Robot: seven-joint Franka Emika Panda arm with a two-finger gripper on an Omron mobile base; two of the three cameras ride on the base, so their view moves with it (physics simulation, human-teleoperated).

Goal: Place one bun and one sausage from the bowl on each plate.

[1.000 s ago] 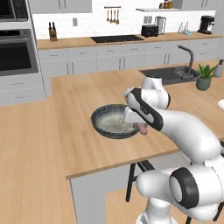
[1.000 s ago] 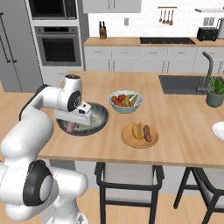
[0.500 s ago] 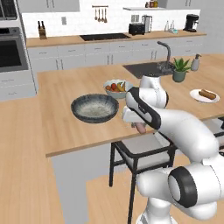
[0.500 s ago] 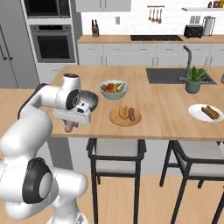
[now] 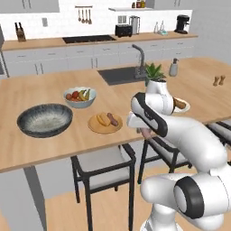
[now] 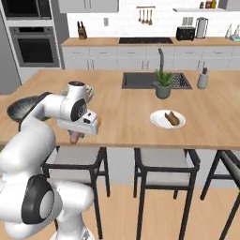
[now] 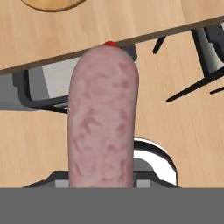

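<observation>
I see a long wooden island (image 5: 40, 149) across my view, dark stools (image 6: 161, 164) at six o'clock on pale wood floor. At twelve o'clock, grey cabinets (image 6: 117, 58), white wall, sink (image 6: 154, 80); oven (image 6: 35, 47) at ten.

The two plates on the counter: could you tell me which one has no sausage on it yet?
The white plate, near the potted plant, holds only a bun. The tan plate beside the dark bowl already carries both.
</observation>
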